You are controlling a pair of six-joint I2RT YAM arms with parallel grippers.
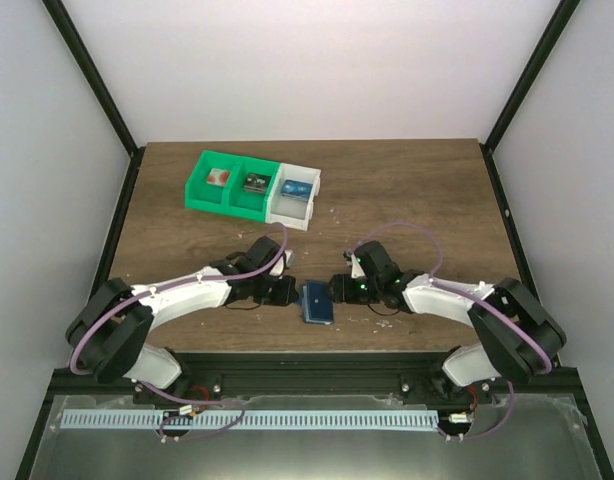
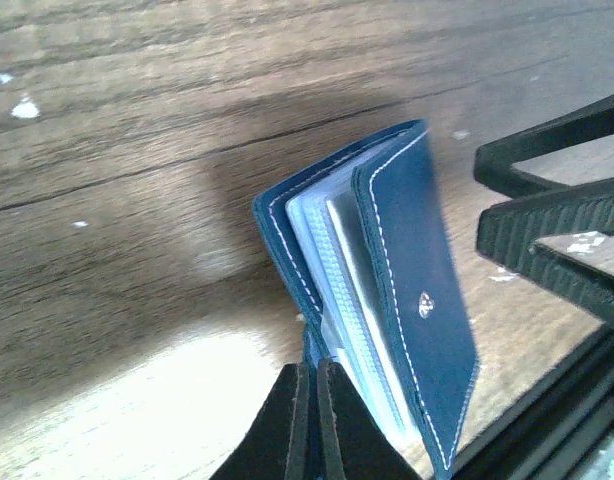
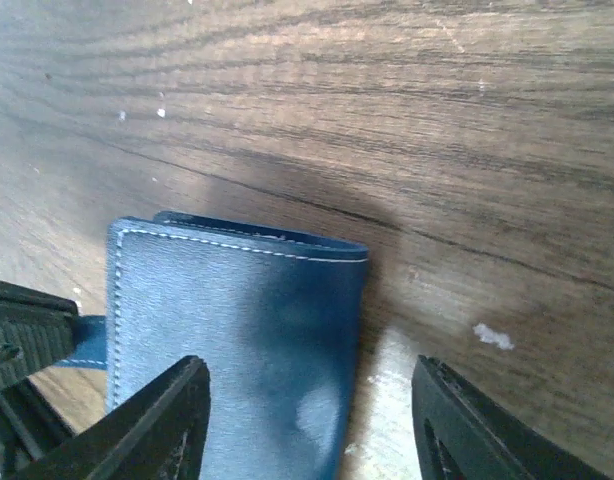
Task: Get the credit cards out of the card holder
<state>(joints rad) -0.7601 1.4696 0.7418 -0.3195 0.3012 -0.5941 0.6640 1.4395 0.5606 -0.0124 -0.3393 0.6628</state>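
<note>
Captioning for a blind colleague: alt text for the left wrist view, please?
The left gripper pinches one leaf of the blue card holder, ajar over the wooden table, clear pockets showing. The right gripper is at the right edge.

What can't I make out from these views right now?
Any cards inside the card holder: left wrist view shows only the pocket edges; the covers hide the rest.
Cards in the tray: top view, too small to read.
Card holder's lower end: right wrist view, cut off by the bottom edge.
</note>
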